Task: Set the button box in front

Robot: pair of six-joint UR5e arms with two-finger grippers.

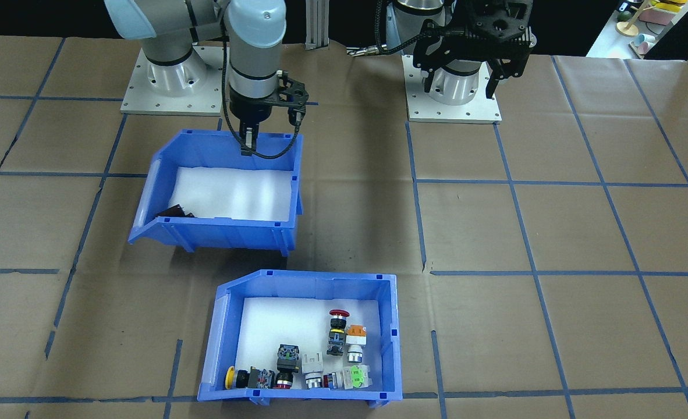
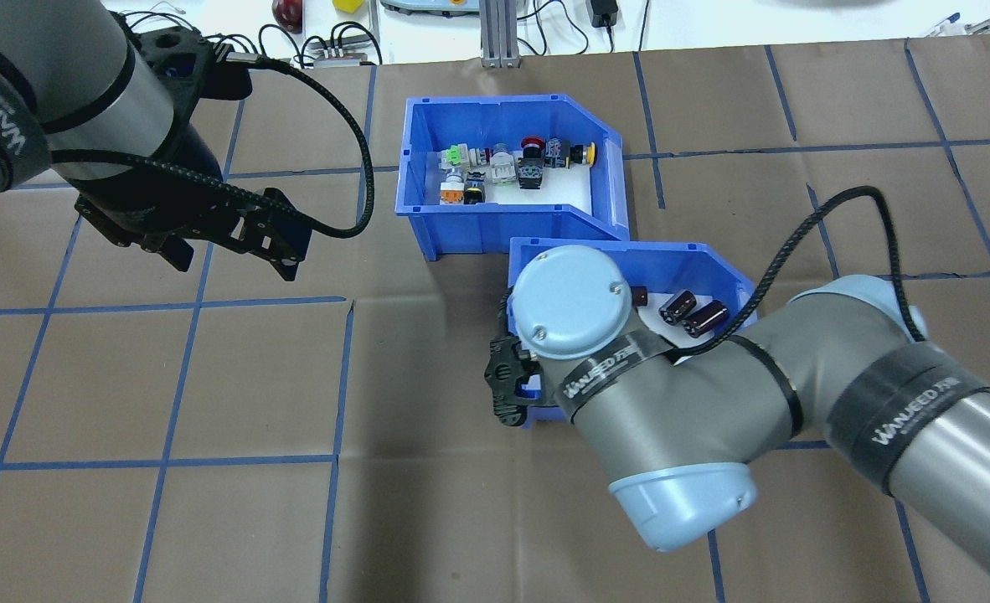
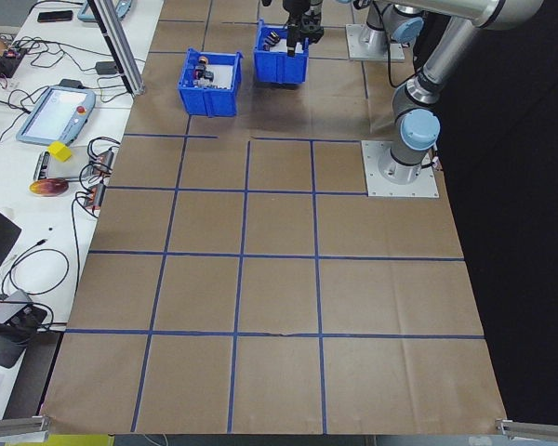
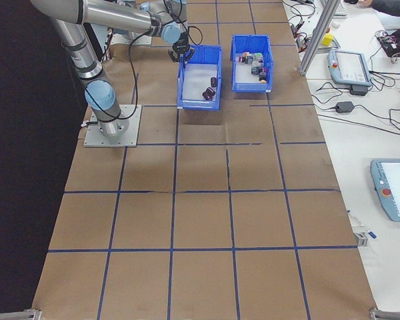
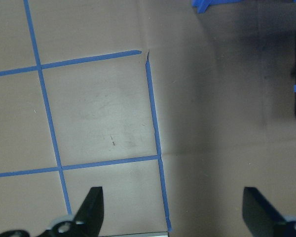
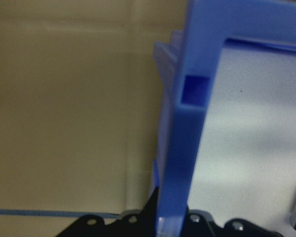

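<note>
i'm looking at a table point(image 1: 553, 221) covered in brown paper with a blue tape grid. nearest my side of it, the right gripper point(image 1: 248, 141) is clamped on the rear wall of the blue bin with dark brown cylinders point(image 1: 227, 233), one finger inside and one outside the rim, and the bin sits tilted with its cylinders point(image 2: 694, 311) gathered at one end of the white foam. the left gripper point(image 2: 231, 243) hangs over bare paper well apart from both bins, fingers spread wide with nothing between them. farther out, the button box point(image 1: 379, 337) stands flat on the table, just beyond the tilted bin, with the push-button switches point(image 1: 321, 361) clustered along its far wall.
</note>
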